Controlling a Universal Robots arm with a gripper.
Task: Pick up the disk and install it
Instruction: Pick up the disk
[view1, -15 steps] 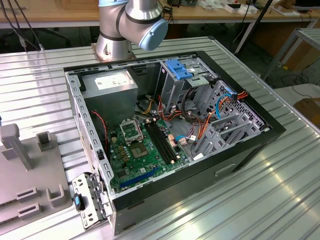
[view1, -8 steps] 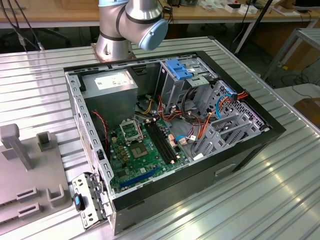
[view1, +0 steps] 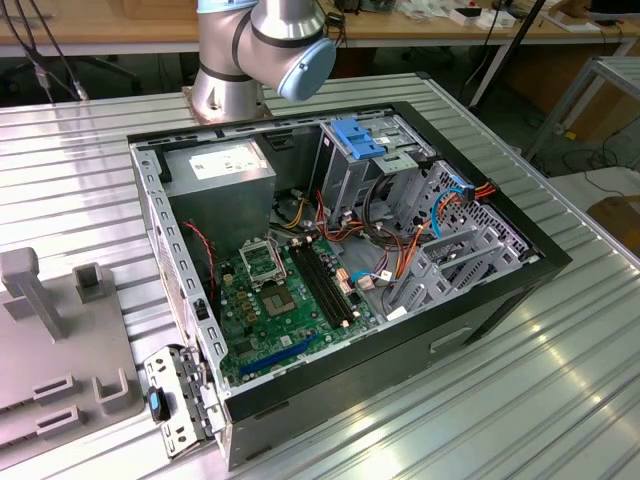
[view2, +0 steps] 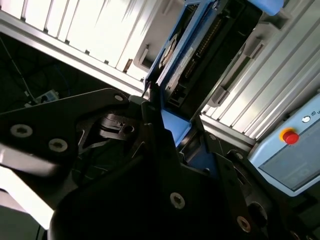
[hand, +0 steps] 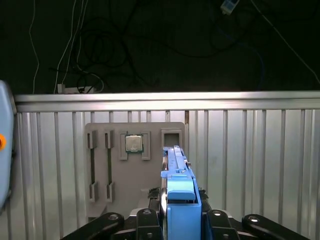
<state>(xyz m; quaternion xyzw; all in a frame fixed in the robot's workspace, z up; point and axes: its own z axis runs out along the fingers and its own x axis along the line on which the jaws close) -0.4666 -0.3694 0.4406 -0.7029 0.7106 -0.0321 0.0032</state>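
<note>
- So, the gripper (hand: 181, 221) is clamping its jaws on the disk (hand: 176, 170), holding the blue frame edge-on in the first wrist view.
- A grey fixture plate (hand: 145, 185) carrying a small chip (hand: 133, 144) is showing behind it on the ribbed metal table (hand: 250, 165).
- In the exterior view, the open computer case (view1: 400, 375) is lying beside the arm's base (view1: 225, 85).

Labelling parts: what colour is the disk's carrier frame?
Bright blue; the disk shows best in first wrist view.
</note>
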